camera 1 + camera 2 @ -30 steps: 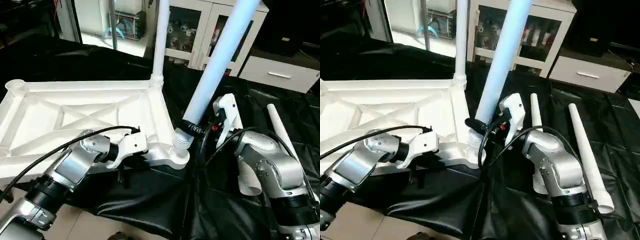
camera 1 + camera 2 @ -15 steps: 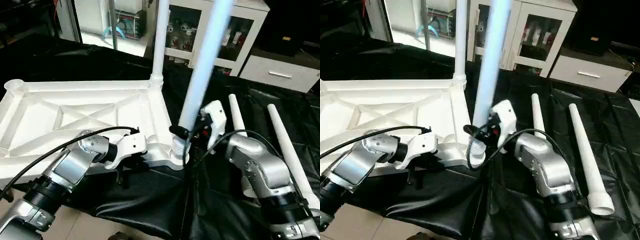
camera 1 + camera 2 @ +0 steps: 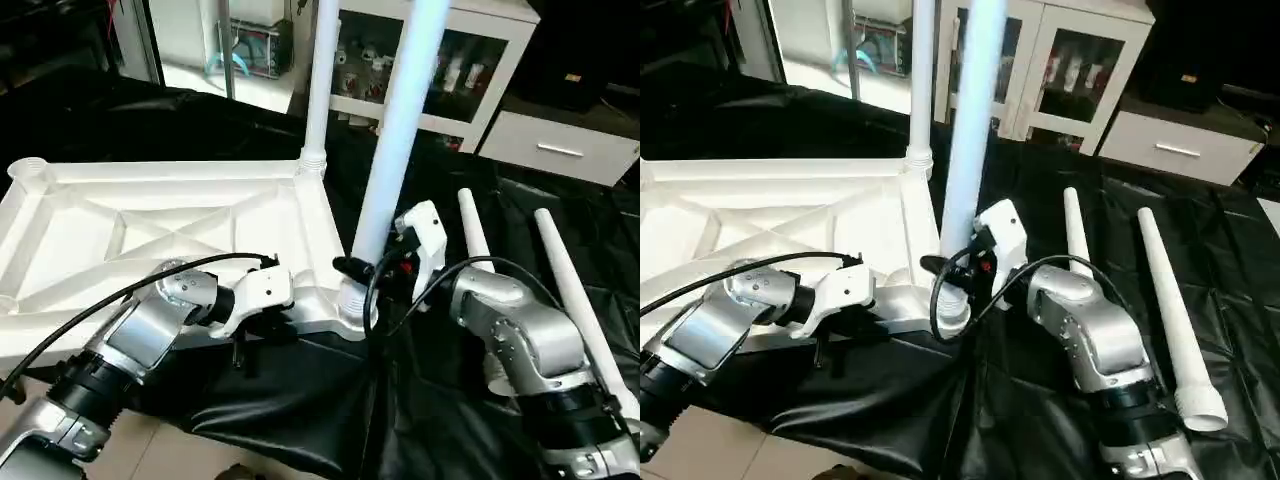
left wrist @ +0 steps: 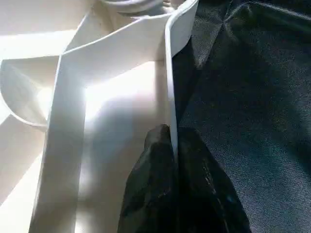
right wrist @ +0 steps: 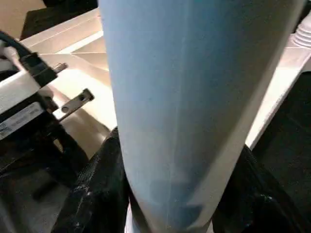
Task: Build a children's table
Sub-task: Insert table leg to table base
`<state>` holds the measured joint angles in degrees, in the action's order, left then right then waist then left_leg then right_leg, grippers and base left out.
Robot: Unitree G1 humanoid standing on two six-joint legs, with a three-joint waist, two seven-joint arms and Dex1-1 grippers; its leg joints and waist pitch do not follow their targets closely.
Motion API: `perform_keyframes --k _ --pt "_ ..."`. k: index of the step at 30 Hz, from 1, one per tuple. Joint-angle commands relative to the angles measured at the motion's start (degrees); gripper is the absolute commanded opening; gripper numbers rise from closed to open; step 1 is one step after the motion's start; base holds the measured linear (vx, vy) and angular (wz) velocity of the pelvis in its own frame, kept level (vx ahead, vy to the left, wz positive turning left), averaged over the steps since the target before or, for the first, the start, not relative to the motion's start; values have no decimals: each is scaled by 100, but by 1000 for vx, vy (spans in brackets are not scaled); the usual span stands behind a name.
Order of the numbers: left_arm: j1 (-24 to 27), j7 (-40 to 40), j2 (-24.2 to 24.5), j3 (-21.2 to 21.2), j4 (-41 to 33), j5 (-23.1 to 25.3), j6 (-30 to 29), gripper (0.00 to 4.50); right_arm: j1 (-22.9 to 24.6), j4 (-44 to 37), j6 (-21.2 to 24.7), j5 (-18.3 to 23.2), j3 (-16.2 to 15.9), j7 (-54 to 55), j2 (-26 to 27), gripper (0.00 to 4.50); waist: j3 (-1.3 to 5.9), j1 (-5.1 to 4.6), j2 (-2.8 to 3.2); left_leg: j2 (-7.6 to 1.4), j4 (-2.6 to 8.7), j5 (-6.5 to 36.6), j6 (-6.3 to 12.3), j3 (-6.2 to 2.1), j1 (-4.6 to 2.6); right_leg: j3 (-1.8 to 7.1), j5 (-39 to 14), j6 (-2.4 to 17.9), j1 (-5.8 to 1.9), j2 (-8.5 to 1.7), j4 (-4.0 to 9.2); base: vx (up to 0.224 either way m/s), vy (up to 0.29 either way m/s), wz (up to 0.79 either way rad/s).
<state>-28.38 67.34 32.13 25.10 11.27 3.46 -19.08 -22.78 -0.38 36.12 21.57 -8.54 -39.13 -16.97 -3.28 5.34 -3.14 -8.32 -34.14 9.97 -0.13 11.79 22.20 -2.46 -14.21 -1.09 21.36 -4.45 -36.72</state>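
Gripping a leg (image 3: 395, 130) upright in the tabletop's (image 3: 170, 225) near-right socket – right tool (image 3: 368, 268); left tool (image 4: 174, 145) pinches the tabletop's rim.

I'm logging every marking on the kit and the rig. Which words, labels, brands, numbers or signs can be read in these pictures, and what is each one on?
None can be read.
White sticker on the left gripper, seen in the right wrist view: print too small and blurred to read.
Boxes in the cabinet behind: packaging print too small to read.
Tabletop and legs: no markings visible.
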Motion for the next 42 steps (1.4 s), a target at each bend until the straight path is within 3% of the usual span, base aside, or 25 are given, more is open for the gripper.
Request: perform_keyframes --k 1,7,14,19,30,36,42 --pt "73 17 -79 177 138 21 116 0 72 36 172 -45 -38 5 -47 185 194 -35 -24 -570 575 2216 -594 -322 -238 339 -1983 898 72 -599 613 0 0 0" --pt "39 46 -86 161 192 43 145 0 65 400 -9 -244 -140 84 21 185 178 -41 -13 -576 584 2533 -687 -354 -258 348 -2411 825 115 -618 657 0 0 0" --pt "39 103 -73 165 174 58 116 0 -50 777 114 -468 -358 101 -22 185 157 -54 -5 -578 599 2781 -751 -376 -272 362 -2681 757 153 -632 690 0 0 0" --pt "60 118 -49 152 128 56 94 0 -84 702 275 -466 -399 -21 -168 185 170 -51 -10 -586 648 2597 -755 -358 -266 342 -2219 792 120 -596 665 0 0 0" --pt "56 134 -16 102 111 67 92 0 -153 109 703 -123 -220 -361 -585 185 164 -14 -24 -594 633 2347 -639 -329 -267 356 -2066 854 100 -610 671 0 0 0" --pt "68 121 -31 88 100 67 95 0 -124 -171 936 266 27 -323 -389 185 160 2 -29 -594 635 2254 -584 -330 -250 361 -2043 886 89 -623 681 0 0 0" --pt "85 112 -41 87 74 62 77 0 -44 -151 872 147 -76 -253 -281 185 168 28 -40 -590 647 2024 -564 -306 -236 352 -1803 908 64 -609 659 0 0 0"
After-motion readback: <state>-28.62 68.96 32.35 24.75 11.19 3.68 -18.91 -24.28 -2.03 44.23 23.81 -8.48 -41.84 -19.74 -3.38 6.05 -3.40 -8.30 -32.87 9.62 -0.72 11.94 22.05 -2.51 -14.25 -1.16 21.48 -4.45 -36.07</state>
